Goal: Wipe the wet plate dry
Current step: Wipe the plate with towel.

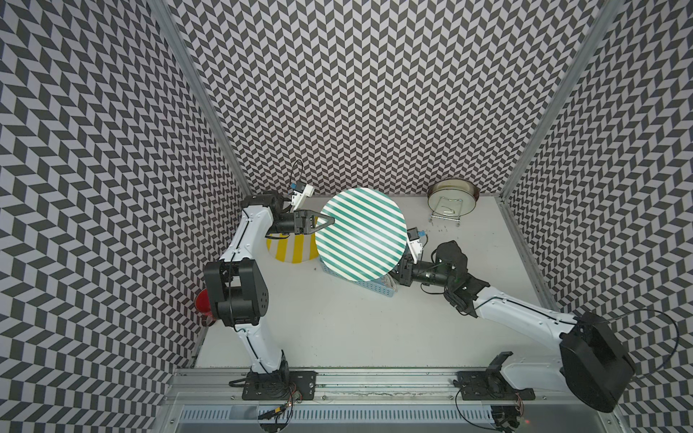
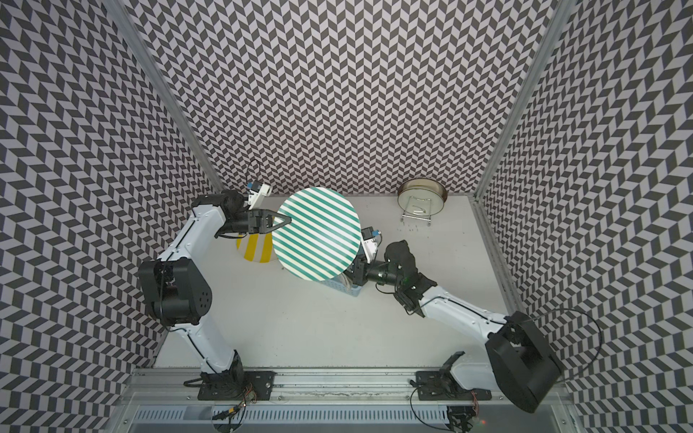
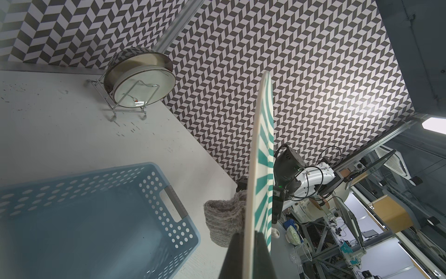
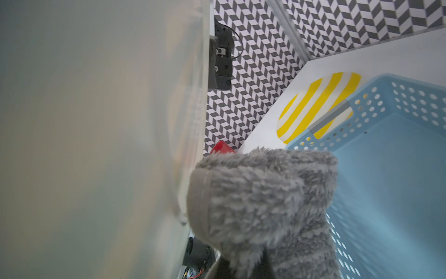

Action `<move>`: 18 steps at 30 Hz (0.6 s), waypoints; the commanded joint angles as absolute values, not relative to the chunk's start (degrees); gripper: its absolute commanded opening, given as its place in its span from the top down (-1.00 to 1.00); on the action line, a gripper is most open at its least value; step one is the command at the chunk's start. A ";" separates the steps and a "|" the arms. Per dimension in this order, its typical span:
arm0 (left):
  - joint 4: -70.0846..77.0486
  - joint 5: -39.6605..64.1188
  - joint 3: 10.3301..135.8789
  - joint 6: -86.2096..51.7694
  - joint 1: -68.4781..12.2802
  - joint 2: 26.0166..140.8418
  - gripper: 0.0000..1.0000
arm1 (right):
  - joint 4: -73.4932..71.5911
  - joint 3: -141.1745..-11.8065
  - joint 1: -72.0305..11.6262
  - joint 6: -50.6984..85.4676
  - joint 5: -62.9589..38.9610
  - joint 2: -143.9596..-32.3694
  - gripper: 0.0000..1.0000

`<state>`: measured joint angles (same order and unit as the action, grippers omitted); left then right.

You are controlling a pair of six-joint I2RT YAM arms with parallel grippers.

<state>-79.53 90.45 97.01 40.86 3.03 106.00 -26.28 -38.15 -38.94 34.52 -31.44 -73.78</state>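
Observation:
A round plate with green and white stripes is held up in the air, tilted, above the blue basket. My left gripper is shut on its left rim; in the left wrist view the plate stands edge-on between the dark fingers of that gripper. My right gripper is shut on a grey fluffy towel, which lies against the plate's plain underside. In both top views the plate hides the towel and the right fingertips.
A blue perforated basket sits under the plate. A yellow-striped plate lies flat at the back left. A wire rack with a metal pan and a glass lid stands at the back right. A red cup is at the left edge.

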 commanded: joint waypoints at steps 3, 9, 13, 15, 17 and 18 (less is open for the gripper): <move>-77.62 96.75 97.43 42.54 3.69 106.80 1.00 | -39.70 -34.39 -44.66 28.03 -15.89 -67.57 1.00; -77.57 96.77 96.45 42.11 3.69 106.49 1.00 | -40.12 -35.02 -49.22 22.94 -5.70 -71.04 1.00; -77.66 96.77 95.98 41.93 3.69 106.51 1.00 | -40.03 -37.31 -54.58 16.47 4.43 -74.47 1.00; -77.65 96.77 96.05 41.93 3.69 106.59 1.00 | -41.02 -37.72 -57.21 13.96 9.33 -75.55 1.00; -77.61 96.76 96.19 41.97 3.78 106.74 1.00 | -43.55 -37.14 -59.71 11.19 14.89 -76.10 1.00; -77.66 96.77 96.23 41.93 3.78 106.75 1.00 | -45.09 -36.60 -61.13 9.89 17.69 -76.23 1.00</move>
